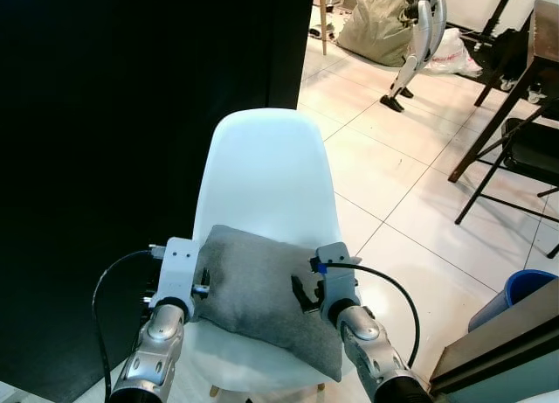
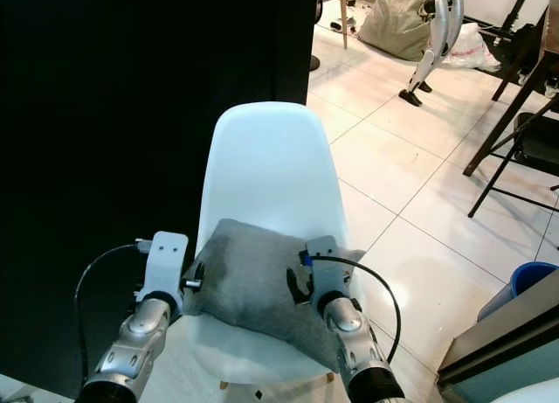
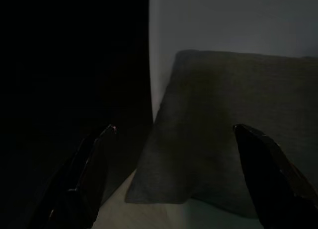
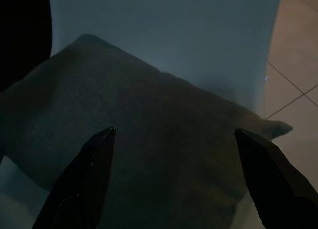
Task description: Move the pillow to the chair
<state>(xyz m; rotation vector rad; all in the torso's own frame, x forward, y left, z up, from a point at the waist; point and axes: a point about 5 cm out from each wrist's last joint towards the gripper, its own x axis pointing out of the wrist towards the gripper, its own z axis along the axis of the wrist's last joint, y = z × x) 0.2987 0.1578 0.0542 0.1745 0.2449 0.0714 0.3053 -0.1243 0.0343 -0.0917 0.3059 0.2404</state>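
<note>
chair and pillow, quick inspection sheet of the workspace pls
surface: white chair seat, bare at the front edge.
job's things: grey pillow lies on the seat against the backrest, one corner overhanging the seat's right edge.
clutter: nothing seen on the chair.
grippers: left hand open at the pillow's left edge; right hand open over its right part.
cables: a black cable loops by each wrist.
surroundings: black wall on the left, tiled floor, dark table legs, blue bin.

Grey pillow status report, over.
Left gripper and right gripper both open, flanking the pillow. Grey fabric pillow lying on the white plastic chair seat. Nothing in the way.
</note>
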